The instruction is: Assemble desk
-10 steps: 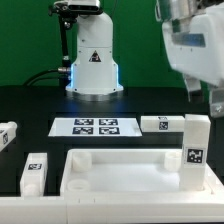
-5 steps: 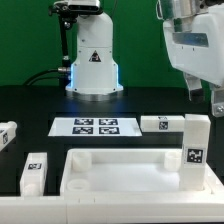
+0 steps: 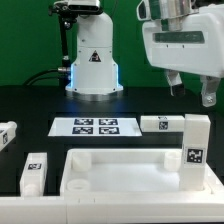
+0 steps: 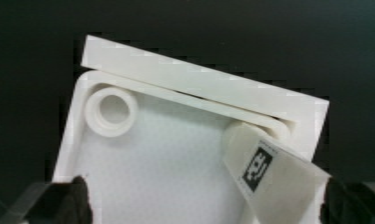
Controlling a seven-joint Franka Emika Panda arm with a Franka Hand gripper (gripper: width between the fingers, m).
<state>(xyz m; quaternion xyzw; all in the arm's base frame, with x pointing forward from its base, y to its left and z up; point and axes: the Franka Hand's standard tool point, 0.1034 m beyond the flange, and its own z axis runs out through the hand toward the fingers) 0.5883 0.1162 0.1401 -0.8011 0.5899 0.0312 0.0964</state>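
The white rimmed tabletop (image 3: 120,172) lies at the front of the black table. One tagged leg (image 3: 195,150) stands upright in its corner on the exterior view's right. A second leg (image 3: 160,123) lies just behind it. Two more legs (image 3: 35,172) (image 3: 6,135) lie at the exterior view's left. My gripper (image 3: 193,92) hangs open and empty high above the upright leg. In the wrist view the tabletop (image 4: 166,140) shows with a round corner socket (image 4: 113,110) and the tagged leg (image 4: 264,165). My gripper (image 4: 210,205) has its dark fingertips (image 4: 59,200) spread wide apart.
The marker board (image 3: 95,126) lies flat behind the tabletop. The white robot base (image 3: 92,60) with a triangle mark stands at the back, with cables beside it. A green backdrop closes the back of the scene.
My gripper and wrist have shifted toward the exterior view's left, with more of the arm now in view. The desk parts have not moved.
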